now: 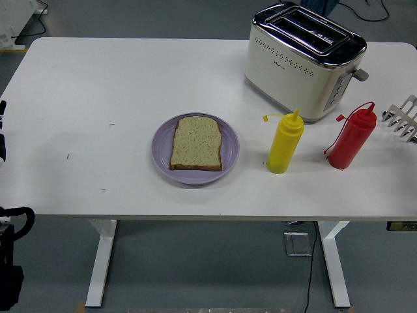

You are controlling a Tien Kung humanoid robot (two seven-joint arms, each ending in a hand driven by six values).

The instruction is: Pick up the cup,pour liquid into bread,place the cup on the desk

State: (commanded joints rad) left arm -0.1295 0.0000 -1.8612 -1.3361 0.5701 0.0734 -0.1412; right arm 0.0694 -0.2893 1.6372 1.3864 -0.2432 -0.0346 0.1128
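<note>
A slice of brown bread (196,143) lies flat on a lilac plate (229,149) near the middle of the table. To its right stand a yellow squeeze bottle (285,144) and a red squeeze bottle (352,137), both upright with their caps hanging open; no cup is in sight. A silver metal rack stands at the right edge, a short gap right of the red bottle; my right hand is out of view. Only a sliver of my left hand (2,135) shows at the left edge, far from the plate.
A cream and chrome toaster (303,60) stands at the back right, just behind the bottles. The white table (98,98) reaches to both side edges. A black part of my left arm (12,261) hangs below the table's near left corner.
</note>
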